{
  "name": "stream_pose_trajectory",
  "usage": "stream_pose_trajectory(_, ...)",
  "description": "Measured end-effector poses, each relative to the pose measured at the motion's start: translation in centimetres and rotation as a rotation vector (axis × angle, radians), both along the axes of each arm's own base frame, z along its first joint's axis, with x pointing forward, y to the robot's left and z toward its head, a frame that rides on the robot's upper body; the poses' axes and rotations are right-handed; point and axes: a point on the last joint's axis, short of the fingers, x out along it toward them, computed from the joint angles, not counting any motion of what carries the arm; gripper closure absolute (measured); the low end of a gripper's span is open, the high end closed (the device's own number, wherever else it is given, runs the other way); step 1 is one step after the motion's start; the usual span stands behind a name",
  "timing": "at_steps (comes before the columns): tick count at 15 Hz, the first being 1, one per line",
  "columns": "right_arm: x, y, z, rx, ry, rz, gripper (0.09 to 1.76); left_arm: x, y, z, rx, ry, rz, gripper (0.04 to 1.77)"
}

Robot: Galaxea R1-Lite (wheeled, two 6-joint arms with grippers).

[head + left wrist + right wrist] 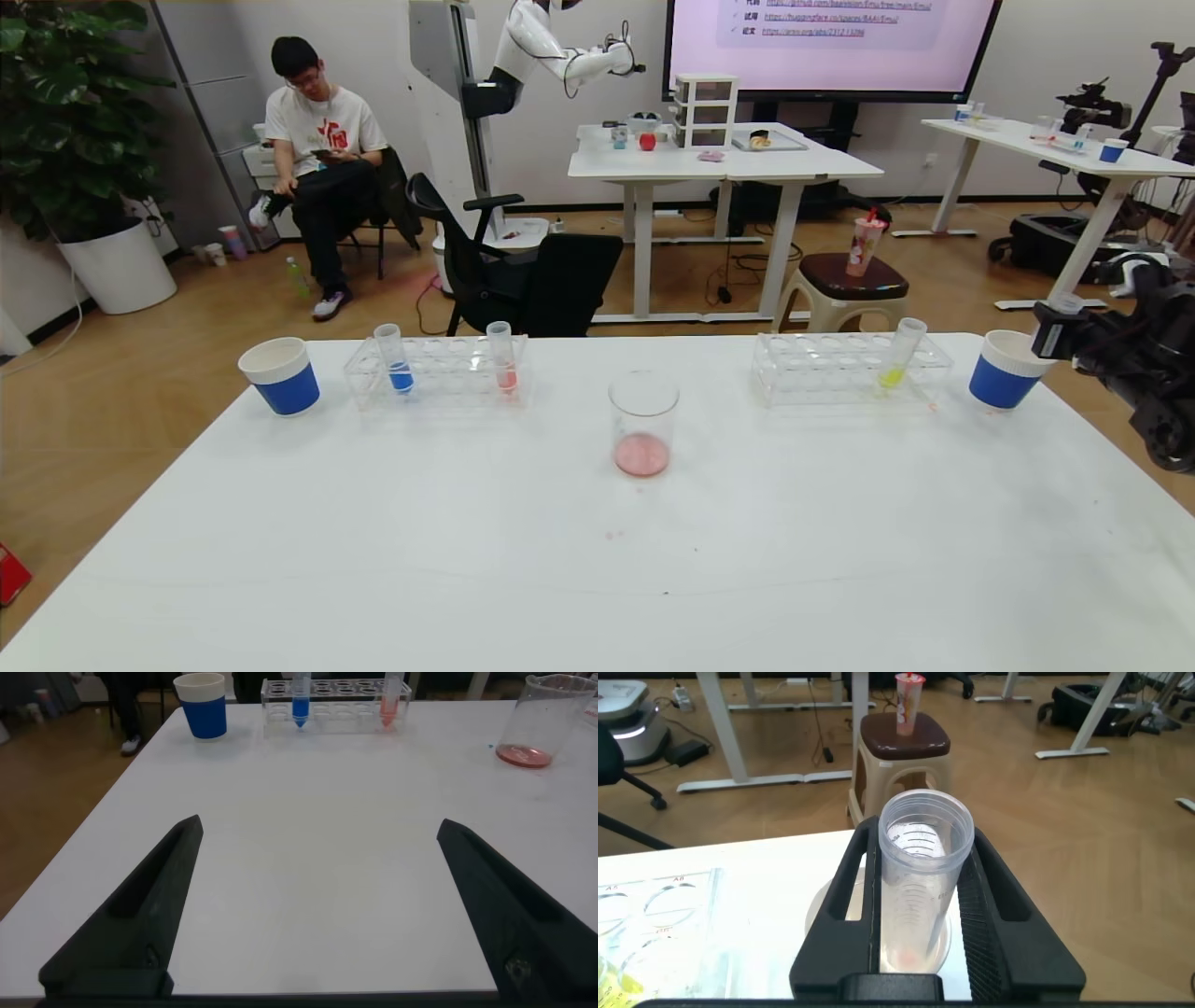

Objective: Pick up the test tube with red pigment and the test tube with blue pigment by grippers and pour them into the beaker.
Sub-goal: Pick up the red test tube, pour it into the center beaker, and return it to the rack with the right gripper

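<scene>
The beaker stands mid-table with a shallow pink-red pool in its bottom, and shows too in the left wrist view. The test tube with blue pigment stands upright in the left clear rack. At the table's right edge my right gripper is shut on a clear test tube holding only a faint red trace, directly over a paper cup. My left gripper is out of the head view; it hovers open over bare table, well short of the rack.
A tube of salmon-pink liquid shares the left rack. A yellow-green tube leans in the right rack. Another blue-and-white paper cup stands at the far left. A stool, chairs and desks stand beyond the table.
</scene>
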Motion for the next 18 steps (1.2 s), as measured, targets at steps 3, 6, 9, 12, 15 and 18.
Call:
stream_pose_trajectory(3, 0.0, 0.5, -0.4, 0.003, 0.005, 0.013, 1.35, 0.0, 0.0, 0.0, 0.000, 0.000, 0.000, 0.06)
stream_pose_trajectory(6, 0.0, 0.8, -0.6, -0.015, -0.032, 0.021, 1.35, 0.0, 0.0, 0.0, 0.000, 0.000, 0.000, 0.06)
stream_pose_trajectory(9, 0.2, 1.1, -0.9, -0.014, -0.031, 0.029, 0.83, 0.0, 0.0, 0.0, 0.000, 0.000, 0.000, 0.06)
stream_pose_trajectory(12, 0.2, 1.4, -1.0, -0.012, -0.028, 0.036, 0.11, 0.0, 0.0, 0.0, 0.000, 0.000, 0.000, 0.06)
stream_pose_trajectory(15, 0.2, 1.9, -0.4, -0.017, -0.040, 0.047, 0.11, 0.0, 0.0, 0.0, 0.000, 0.000, 0.000, 0.06)
stream_pose_trajectory(18, 0.2, 4.3, 2.0, -0.028, -0.079, 0.101, 0.11, 0.0, 0.0, 0.0, 0.000, 0.000, 0.000, 0.06)
